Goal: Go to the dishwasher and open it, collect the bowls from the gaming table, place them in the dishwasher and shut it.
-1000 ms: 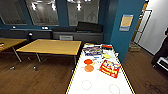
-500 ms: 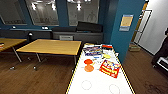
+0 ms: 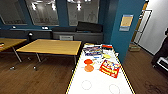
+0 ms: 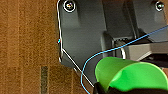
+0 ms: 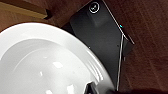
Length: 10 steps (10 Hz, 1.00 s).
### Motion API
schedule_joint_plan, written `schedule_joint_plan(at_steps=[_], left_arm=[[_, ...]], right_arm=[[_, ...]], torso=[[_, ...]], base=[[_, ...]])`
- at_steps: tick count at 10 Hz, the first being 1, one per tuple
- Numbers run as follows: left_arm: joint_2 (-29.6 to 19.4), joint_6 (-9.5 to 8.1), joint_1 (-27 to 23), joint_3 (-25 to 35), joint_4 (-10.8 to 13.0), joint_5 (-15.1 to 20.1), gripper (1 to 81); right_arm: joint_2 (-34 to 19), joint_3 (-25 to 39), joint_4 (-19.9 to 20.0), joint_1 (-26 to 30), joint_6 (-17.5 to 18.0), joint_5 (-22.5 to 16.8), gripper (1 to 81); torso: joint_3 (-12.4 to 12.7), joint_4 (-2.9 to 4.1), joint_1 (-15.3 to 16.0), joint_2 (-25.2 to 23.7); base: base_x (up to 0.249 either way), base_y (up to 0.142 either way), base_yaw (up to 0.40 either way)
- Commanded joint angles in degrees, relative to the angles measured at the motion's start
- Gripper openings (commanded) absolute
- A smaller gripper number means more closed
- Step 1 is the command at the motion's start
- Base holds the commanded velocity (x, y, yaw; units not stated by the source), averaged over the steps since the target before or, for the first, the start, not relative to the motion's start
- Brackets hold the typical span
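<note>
Head view: the gaming surface with glossy white top and yellow edge runs forward from the robot, beside a blue pillar.
Orange bowls: two sit touching or nearly touching near the middle of the white top, just beside a red board-game box.
Other boxes: a dark colourful box and a red-and-black one lie at the far end; a small yellow item lies between them and the red box.
Neighbouring surfaces: a yellow-wood table on metal legs stands to the left of the gaming surface, another at the far left; a dark sofa stands under the windows.
Person: partly seen at the right edge.
Left tool: its wrist view has a green bowl pinched at the rim, over the wooden floor; a blue cable loops past.
Right tool: its wrist view has a white bowl close up, a dark finger over its rim; grip cannot be judged.
</note>
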Motion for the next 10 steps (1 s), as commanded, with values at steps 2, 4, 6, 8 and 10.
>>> schedule_joint_plan(at_steps=[2,4,6,8,10], left_arm=[[-0.1,0.12,-1.7,-1.2,0.0,3.3,1.0],[0.5,0.12,-1.7,-1.8,0.1,3.3,1.0],[1.4,0.20,-1.7,-2.5,0.3,3.3,1.0],[2.9,0.20,-1.7,-3.9,0.3,3.3,1.0],[4.6,0.29,-1.7,-6.7,0.5,3.3,1.0]], right_arm=[[0.7,-3.2,-2.0,1.9,-0.3,-3.6,1.0],[0.9,-3.5,-2.1,1.9,-0.3,-3.6,1.0],[1.1,-3.7,-2.1,1.9,-0.4,-3.6,1.0],[1.4,-4.2,-2.2,1.9,-0.4,-3.6,1.0],[1.4,-4.3,-2.2,2.0,-0.4,-3.6,1.0]], torso=[[0.0,0.00,-4.2,6.5],[0.0,0.00,-4.2,10.1],[1.4,0.00,-3.3,8.5],[4.2,0.00,-3.4,10.6],[6.8,0.00,-3.5,11.2]], base=[[0.000,0.000,0.000],[0.000,0.000,0.000],[0.000,0.000,0.000],[0.000,0.000,0.000],[0.000,0.000,0.000]])
